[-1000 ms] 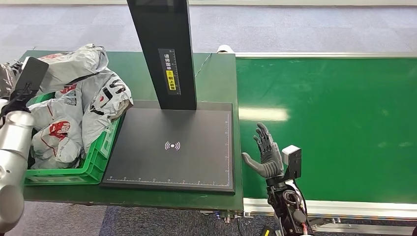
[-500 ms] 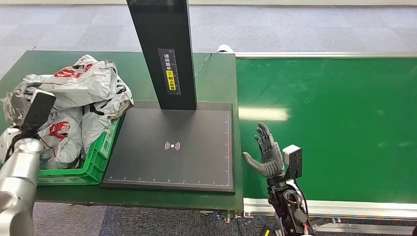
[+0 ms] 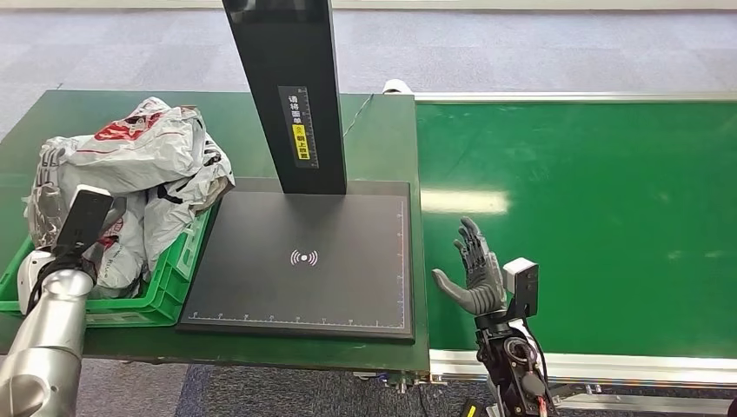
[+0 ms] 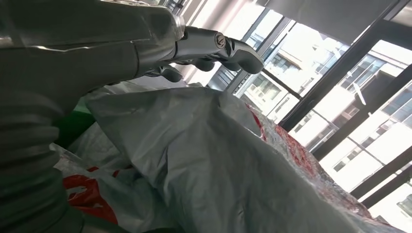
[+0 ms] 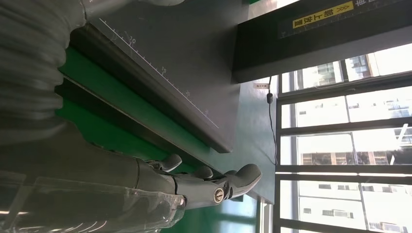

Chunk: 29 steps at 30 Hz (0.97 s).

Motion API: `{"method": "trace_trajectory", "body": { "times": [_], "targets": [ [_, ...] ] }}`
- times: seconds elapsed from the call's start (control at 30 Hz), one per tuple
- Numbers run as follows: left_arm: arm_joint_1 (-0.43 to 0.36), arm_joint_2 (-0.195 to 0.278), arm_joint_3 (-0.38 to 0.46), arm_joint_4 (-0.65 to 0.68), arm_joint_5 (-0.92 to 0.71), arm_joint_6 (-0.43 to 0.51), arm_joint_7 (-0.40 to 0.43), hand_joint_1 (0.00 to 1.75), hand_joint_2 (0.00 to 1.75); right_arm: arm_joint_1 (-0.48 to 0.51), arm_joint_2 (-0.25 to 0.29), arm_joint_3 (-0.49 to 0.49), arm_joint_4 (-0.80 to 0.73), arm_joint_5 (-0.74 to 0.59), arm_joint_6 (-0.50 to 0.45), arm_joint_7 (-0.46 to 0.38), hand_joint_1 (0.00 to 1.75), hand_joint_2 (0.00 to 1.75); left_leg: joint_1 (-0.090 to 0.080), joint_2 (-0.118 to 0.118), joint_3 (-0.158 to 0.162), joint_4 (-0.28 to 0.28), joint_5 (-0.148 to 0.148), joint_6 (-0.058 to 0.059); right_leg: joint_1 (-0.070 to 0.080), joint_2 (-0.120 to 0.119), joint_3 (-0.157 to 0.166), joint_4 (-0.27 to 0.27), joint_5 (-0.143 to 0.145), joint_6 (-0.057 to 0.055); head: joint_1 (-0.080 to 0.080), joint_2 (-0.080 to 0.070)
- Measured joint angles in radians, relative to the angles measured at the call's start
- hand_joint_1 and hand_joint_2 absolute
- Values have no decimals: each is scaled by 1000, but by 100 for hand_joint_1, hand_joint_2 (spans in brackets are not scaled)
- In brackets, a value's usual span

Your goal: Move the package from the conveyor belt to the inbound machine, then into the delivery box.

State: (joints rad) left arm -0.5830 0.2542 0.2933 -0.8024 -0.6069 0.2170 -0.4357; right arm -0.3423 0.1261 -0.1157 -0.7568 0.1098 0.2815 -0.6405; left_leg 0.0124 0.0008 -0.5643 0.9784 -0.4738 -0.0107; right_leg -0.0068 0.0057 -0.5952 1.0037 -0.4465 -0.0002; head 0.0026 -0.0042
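The right robot hand (image 3: 474,274) hovers with fingers spread and empty over the conveyor belt (image 3: 591,217), just beside the inbound machine (image 3: 304,261). The left robot hand (image 4: 204,48) holds nothing, its fingers extended over the package (image 3: 130,143) heaped in the delivery box (image 3: 165,295).

Grey carpet floor (image 3: 521,52) beyond table; windows (image 5: 340,145), buildings outside; cable (image 3: 358,115) on tabletop.

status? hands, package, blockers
Right hand open over conveyor belt, empty. Left hand open above grey packages in green crate. Scanner pad bare.
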Motion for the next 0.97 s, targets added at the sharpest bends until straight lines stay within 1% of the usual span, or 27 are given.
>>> {"method": "trace_trajectory", "body": {
  "times": [0.1, 0.27, 0.43, 0.53, 0.63, 0.8, 0.87, 0.97],
  "targets": [
    [46, -15, 9, -65, 48, 8, -35, 0, 175, 2, 0, -1, 0, 1, -2, -1, 0, 175, 0, 0, 0, 0, 0, 0, 0, 0, 0, 0, 0, 0, 0, 0],
    [164, -85, 52, -261, 208, 68, -120, 0, 175, 12, -1, -4, -2, 0, -7, -2, 0, 175, 0, 0, -1, 0, -1, 0, 0, 0, 0, 0, 0, 0, 0, 0],
    [320, -153, 84, -503, 370, 177, -208, 0, 175, 17, -1, -4, -3, -6, -12, -3, 0, 175, 0, 1, 0, 0, -2, 0, -1, 1, 0, 0, 0, 0, 0, 0],
    [428, -193, 109, -643, 474, 204, -251, 0, 175, 18, -2, -5, -3, -9, -17, -2, 0, 175, 0, 1, 0, 0, -2, 0, 0, 2, -1, 0, -1, 0, -1, 0],
    [521, -231, 129, -776, 535, 209, -263, 0, 175, 20, -3, -5, -3, -10, -23, -2, 0, 175, 0, 1, 0, 0, -2, -1, 0, 1, 0, 0, -1, 0, -1, 0],
    [606, -276, 142, -921, 563, 203, -265, 0, 175, 25, -3, -6, -8, -12, -24, 0, 0, 175, 0, 0, 0, 0, -2, -1, 0, 1, 0, 0, -1, 1, -1, 0],
    [634, -299, 129, -980, 567, 189, -265, 0, 175, 32, -3, -6, -16, -15, -24, 2, 0, 175, 0, 0, 1, 0, -2, -1, -1, 1, 1, -1, -1, 1, -1, 0],
    [665, -333, 70, -1040, 561, 167, -265, 0, 175, 46, -2, -6, -32, -17, -24, 7, 0, 175, -1, -1, 1, 0, -2, 0, -1, 0, 1, -1, -1, 1, -1, 0]
  ]
}}
